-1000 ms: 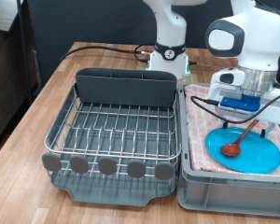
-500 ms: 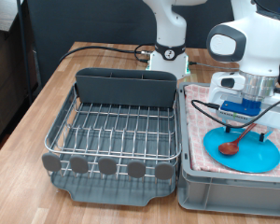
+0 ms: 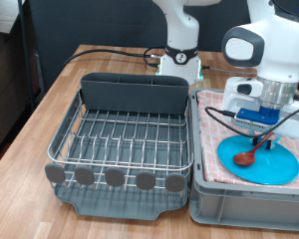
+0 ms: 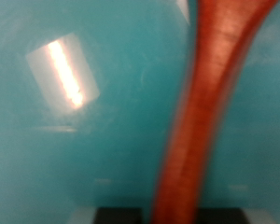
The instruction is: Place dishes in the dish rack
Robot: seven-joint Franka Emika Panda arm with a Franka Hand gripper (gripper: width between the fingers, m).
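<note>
Brown wooden spoon [image 3: 255, 150] on the blue plate [image 3: 259, 161], tool [image 3: 269, 140] seemingly astride its handle, grip state unclear.

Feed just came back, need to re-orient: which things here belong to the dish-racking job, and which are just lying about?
Job:
- wooden spoon, lying on the plate, gripper right above it
- light-blue plate
- dish rack, no dishes in it

Lying about:
- pink checkered cloth under the plate
- grey bin holding it
- black cables on the table
</note>
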